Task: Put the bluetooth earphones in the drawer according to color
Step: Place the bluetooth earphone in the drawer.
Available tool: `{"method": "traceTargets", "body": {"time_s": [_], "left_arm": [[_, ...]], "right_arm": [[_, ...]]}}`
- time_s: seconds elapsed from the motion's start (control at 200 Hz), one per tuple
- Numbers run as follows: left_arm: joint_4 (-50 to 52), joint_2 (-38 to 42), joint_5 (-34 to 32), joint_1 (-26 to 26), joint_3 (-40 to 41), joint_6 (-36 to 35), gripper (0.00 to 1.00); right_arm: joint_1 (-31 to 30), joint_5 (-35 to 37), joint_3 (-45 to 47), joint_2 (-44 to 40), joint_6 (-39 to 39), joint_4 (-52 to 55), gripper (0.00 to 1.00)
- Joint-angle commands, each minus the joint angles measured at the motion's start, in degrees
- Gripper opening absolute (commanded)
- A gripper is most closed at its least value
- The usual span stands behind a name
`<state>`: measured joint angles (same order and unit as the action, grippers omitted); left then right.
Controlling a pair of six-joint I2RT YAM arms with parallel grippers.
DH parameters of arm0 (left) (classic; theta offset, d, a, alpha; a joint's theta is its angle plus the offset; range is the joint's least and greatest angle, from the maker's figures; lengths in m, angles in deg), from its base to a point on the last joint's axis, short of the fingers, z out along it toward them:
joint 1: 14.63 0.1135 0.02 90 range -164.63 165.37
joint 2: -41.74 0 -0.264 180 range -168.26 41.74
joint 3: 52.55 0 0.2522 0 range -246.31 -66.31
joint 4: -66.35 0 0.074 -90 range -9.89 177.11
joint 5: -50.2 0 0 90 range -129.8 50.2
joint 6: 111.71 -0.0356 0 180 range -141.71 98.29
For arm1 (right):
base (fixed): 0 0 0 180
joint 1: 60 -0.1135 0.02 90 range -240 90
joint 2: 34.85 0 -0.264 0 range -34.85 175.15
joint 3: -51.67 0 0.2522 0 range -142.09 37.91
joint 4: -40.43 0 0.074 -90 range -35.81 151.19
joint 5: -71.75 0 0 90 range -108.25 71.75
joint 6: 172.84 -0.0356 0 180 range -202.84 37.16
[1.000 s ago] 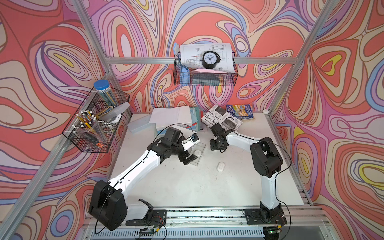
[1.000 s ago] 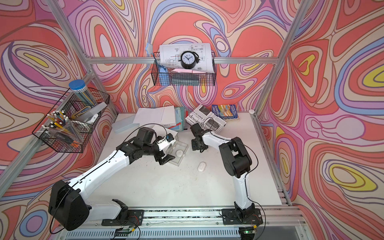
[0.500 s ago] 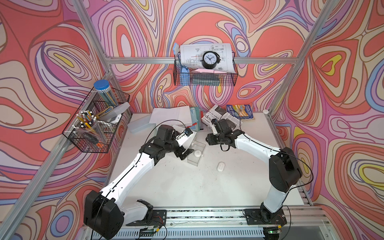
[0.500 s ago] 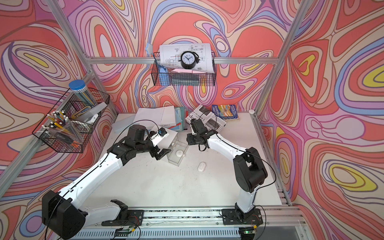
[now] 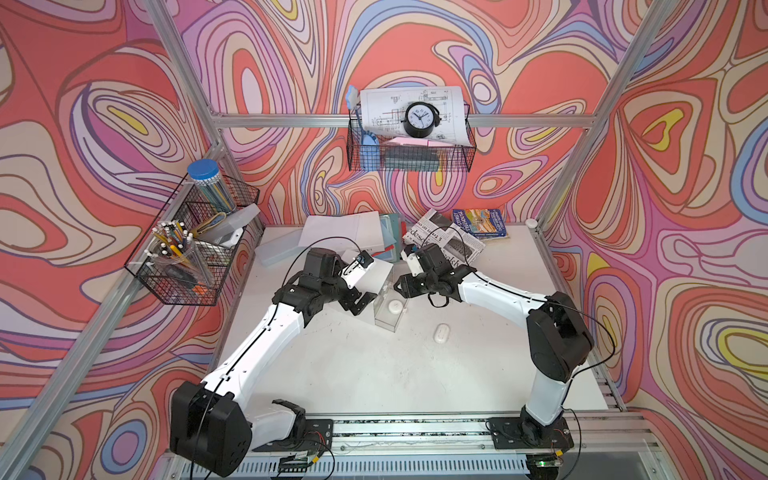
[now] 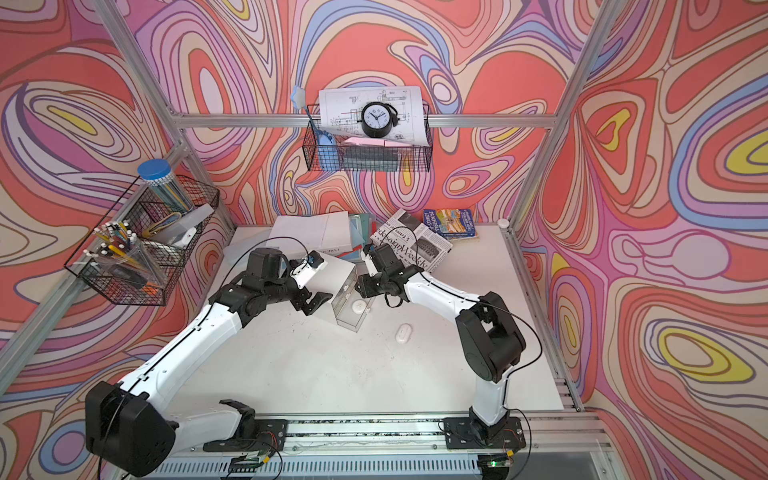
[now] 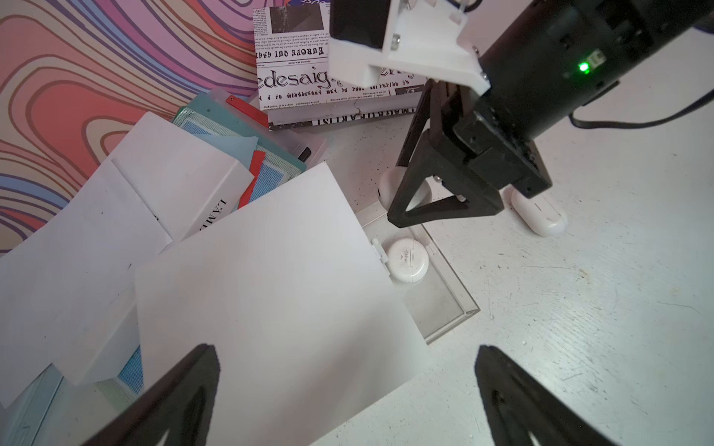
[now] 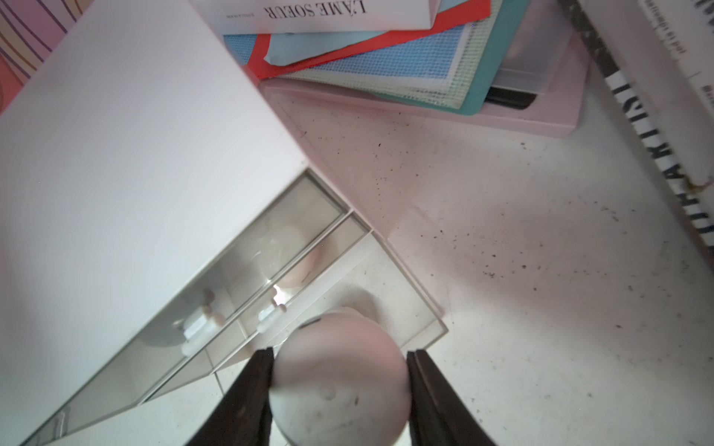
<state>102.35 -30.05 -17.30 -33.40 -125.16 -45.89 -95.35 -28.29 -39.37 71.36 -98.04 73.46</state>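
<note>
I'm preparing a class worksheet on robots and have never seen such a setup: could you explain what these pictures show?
Two white-and-black robot arms stand at a table, each ending in a two-fingered gripper. Two pictures look down from overhead; two come from cameras on the arms' wrists. A small white drawer cabinet has one clear drawer pulled out, with a white earphone case inside. Another white case lies on the table. The right gripper pinches a pale case over the open drawer; the left gripper is open and empty. Papers, a newspaper and a book lie at the back.
</note>
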Motion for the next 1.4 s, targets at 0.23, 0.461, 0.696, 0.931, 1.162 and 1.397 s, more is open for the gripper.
{"method": "traceTargets", "body": {"time_s": [0.23, 0.461, 0.696, 0.931, 1.162, 1.397], "left_arm": [[2.75, -0.64, 2.8, 0.29, -1.05, 0.01, 0.98], [3.57, -0.9, 3.69, 0.27, -1.68, 0.08, 0.98], [3.6, -0.64, 4.41, 0.22, -1.83, 0.1, 0.98], [2.93, 0.77, 4.66, 0.27, -1.27, -0.25, 0.99], [2.52, 1.63, 6.64, 0.25, -1.4, 0.06, 0.99], [2.11, 1.82, 9.68, 0.28, -1.44, 0.38, 0.98]], "right_arm": [[-1.47, -2.52, 0.98, 3.62, -3.94, -1.58, 0.0], [-1.67, -0.04, 1.24, 4.64, -5.19, -2.17, 0.34], [-1.66, 0.25, 1.36, 5.84, -7.11, -2.44, 0.67], [-1.69, 1.37, 1.73, 5.44, -7.77, -2.79, 0.76], [-1.69, 5.47, 1.15, 2.78, -5.88, 0.84, 0.81], [-1.43, 11.06, -0.5, -0.04, -4.64, 10.02, 0.85]]}}
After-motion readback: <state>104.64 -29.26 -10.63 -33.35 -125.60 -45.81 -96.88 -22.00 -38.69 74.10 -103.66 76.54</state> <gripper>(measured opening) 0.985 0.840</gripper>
